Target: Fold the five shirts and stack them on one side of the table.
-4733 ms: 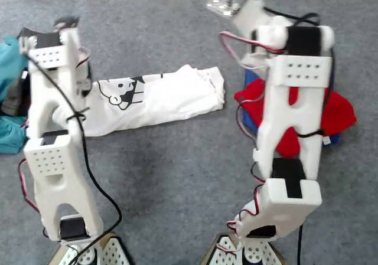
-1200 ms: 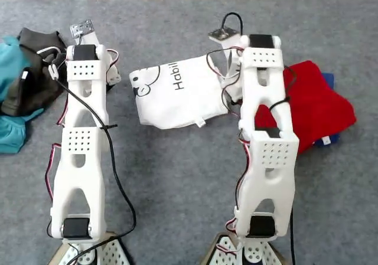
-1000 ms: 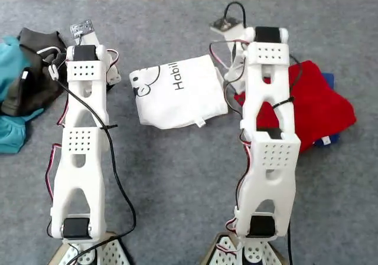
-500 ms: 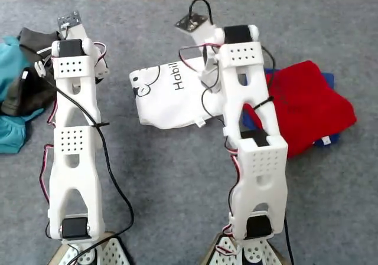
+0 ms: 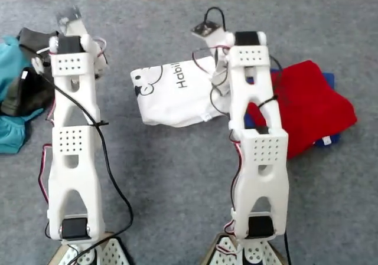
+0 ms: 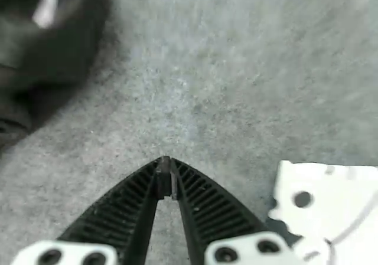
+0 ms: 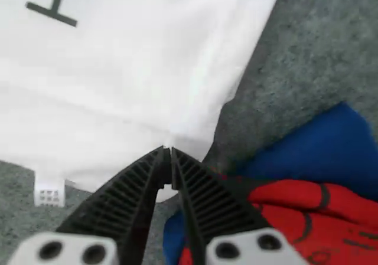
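A folded white shirt (image 5: 177,94) with black print lies at the table's middle. To its right, a red shirt (image 5: 313,105) rests on a blue one (image 7: 319,141). A dark shirt (image 5: 26,82) and a teal shirt (image 5: 9,135) are heaped at the left edge. My right gripper (image 7: 166,154) is shut, its tips down at the white shirt's (image 7: 136,70) right edge beside the blue and red cloth (image 7: 283,218). My left gripper (image 6: 164,169) is shut over bare grey carpet, with the dark shirt (image 6: 47,41) just beyond it.
The grey carpeted table (image 5: 177,176) has open room at the front between the arm bases and along the back. The left arm (image 5: 74,129) and right arm (image 5: 260,141) stretch far over the table. Cables hang from both.
The right arm swung left over the white shirt, then back to its right edge; the shirt shifted slightly right. The left arm moved toward the dark heap. Earlier the shirt lay spread out long.
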Robot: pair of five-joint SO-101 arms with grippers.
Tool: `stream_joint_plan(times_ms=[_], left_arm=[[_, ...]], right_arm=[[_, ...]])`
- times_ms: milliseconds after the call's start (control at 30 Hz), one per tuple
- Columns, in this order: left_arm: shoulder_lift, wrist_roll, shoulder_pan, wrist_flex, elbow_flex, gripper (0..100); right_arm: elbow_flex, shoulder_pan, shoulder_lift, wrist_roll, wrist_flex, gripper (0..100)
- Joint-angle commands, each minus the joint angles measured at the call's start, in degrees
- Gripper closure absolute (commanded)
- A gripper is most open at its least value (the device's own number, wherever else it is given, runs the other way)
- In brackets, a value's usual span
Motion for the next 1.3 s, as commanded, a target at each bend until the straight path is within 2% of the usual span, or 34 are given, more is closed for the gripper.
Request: stream_joint_plan(times_ms=[0, 167, 333, 467, 633, 767, 1000, 1133, 1267], left_arm=[[-11.60, -0.18, 0.66, 0.62, 3.56, 97], [-26.46, -0.18, 2.51, 0.62, 17.63, 97], [-44.84, -0.88, 9.10, 0.09, 46.90, 97], [-54.59, -2.73, 14.29, -8.18, 69.85, 97], [-64.53, -2.46, 16.66, -19.87, 92.00, 97], [-71.82, -2.46, 18.51, -27.60, 101.67, 97], [-72.09, 1.23, 21.93, -42.73, 115.65, 97], [-72.18, 1.23, 24.66, -43.60, 118.02, 97], [-72.53, 1.23, 24.48, -43.96, 120.75, 97]], right_arm=[[-13.32, -0.44, -3.30, 0.70, 5.19, 98.3], [-21.41, -0.18, -2.24, 0.53, 2.20, 98.3], [-21.85, -1.58, -1.10, 0.44, -0.70, 98.3], [-21.85, -1.93, -2.07, 0.18, -1.05, 98.3], [-19.56, -2.81, -0.92, 0.26, -9.41, 98.3], [-14.73, -3.25, 4.70, 0.00, -16.35, 98.3], [-20.53, -4.48, 13.49, -2.64, -16.62, 98.3], [-21.93, -2.55, 19.74, -2.64, -16.79, 98.3], [-27.12, -2.11, 23.69, -2.64, -15.91, 98.3]])
